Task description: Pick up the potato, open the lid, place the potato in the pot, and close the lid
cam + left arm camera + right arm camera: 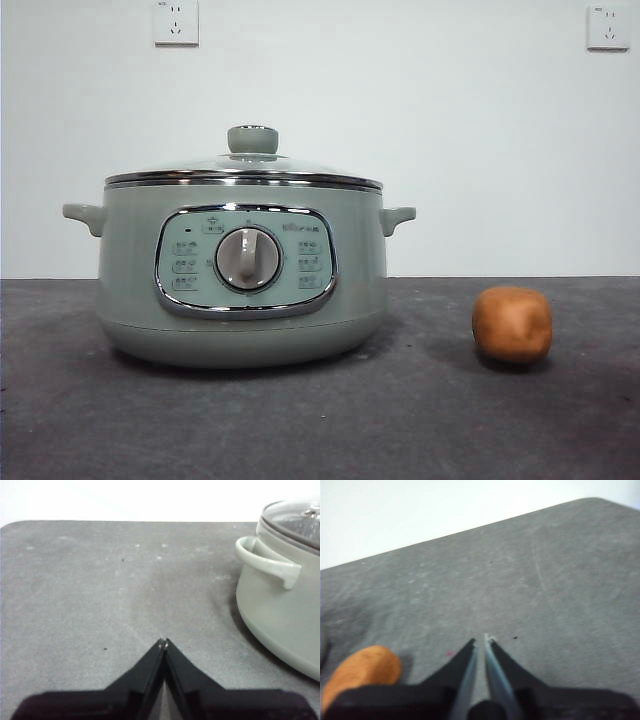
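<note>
Watching: both arms moving, I judge pick step begun.
Potato (512, 323): on grey mat (320, 420), apart from pot (240, 280), lid (245, 168) on.
R gripper (484, 639): jaws nearly closed, empty; potato just beside, so nearer arm.
L gripper (163, 642): jaws closed, empty, near pot handle.
Room: white wall, two sockets.

In the left wrist view the picture's edge cuts off most of the large pale sage-green cooker pot (280, 615) and its domed clear glass lid (295, 520). In the right wrist view the roundish orange-brown potato (362, 672) is blurred, partly hidden behind the right tool (482, 640). The cooker's panel markings are too small to read.
</note>
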Motion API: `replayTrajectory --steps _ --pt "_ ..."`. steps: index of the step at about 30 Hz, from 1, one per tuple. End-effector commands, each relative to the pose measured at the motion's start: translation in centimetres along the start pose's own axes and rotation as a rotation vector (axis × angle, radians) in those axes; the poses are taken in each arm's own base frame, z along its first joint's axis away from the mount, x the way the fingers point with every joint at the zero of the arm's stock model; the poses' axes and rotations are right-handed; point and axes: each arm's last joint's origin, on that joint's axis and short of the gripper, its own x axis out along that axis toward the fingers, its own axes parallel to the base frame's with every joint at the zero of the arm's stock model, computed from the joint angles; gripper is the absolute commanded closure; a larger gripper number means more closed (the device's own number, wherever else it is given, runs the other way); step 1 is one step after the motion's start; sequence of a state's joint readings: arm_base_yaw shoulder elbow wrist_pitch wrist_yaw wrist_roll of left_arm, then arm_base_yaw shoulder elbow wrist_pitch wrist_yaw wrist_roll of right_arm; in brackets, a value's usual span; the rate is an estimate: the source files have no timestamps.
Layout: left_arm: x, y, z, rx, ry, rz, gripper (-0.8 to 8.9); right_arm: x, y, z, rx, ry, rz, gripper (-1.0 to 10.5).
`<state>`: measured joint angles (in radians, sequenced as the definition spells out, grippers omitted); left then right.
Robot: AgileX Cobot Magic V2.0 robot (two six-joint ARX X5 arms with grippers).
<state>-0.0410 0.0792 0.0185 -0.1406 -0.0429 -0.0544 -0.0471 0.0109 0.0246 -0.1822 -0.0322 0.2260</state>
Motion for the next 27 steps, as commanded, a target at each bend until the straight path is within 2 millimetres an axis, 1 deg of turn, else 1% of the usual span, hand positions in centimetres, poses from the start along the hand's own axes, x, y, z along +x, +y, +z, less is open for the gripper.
replayTrajectory --steps 1,2,3,4,6,7,14,16,17,18,20,23,27 --pt "0.0 0.0 0.1 -0.005 -0.005 0.000 8.10 -0.3 0.3 0.8 0.032 -0.024 0.046 6.7" --pt "-0.1 0.0 0.2 -0.005 -0.009 0.000 7.89 -0.4 0.5 1.2 0.032 -0.031 0.063 6.1" --pt "-0.1 0.0 0.4 -0.006 -0.016 -0.002 7.29 -0.6 0.6 1.6 0.031 -0.038 0.078 5.6" --pt "-0.2 -0.1 0.7 -0.008 -0.023 -0.005 6.37 -0.7 0.7 2.0 0.029 -0.043 0.086 5.3" --pt "-0.4 -0.1 1.2 -0.024 -0.038 -0.023 4.73 -1.1 0.9 2.9 0.029 -0.050 0.089 5.0" --pt "-0.4 -0.2 1.5 -0.027 -0.044 -0.030 4.32 -1.2 1.0 3.4 0.029 -0.053 0.090 5.0" --pt "-1.1 -0.3 3.8 -0.046 -0.059 -0.057 4.26 -1.8 2.2 7.2 0.033 -0.052 0.169 4.9" --pt "-1.4 -0.4 4.8 -0.052 -0.061 -0.058 4.13 -1.7 2.5 8.2 0.033 -0.035 0.190 4.0" --pt "-1.5 -0.4 5.3 -0.055 -0.061 -0.058 3.85 -1.6 2.6 8.8 0.034 -0.021 0.200 3.5" --pt "-1.6 -0.4 5.9 -0.063 -0.061 -0.058 3.60 -1.4 2.8 9.4 0.035 -0.001 0.211 3.1" --pt "-1.8 -0.5 6.9 -0.078 -0.057 -0.058 3.42 -1.1 3.1 10.4 0.039 0.042 0.232 2.8" --pt "-2.0 -0.6 8.5 -0.077 -0.033 -0.061 3.42 -0.5 3.7 12.0 0.052 0.139 0.302 2.8" --pt "-2.0 -0.9 10.7 -0.077 0.039 -0.134 3.42 0.6 4.6 13.8 0.094 0.308 0.426 2.8"
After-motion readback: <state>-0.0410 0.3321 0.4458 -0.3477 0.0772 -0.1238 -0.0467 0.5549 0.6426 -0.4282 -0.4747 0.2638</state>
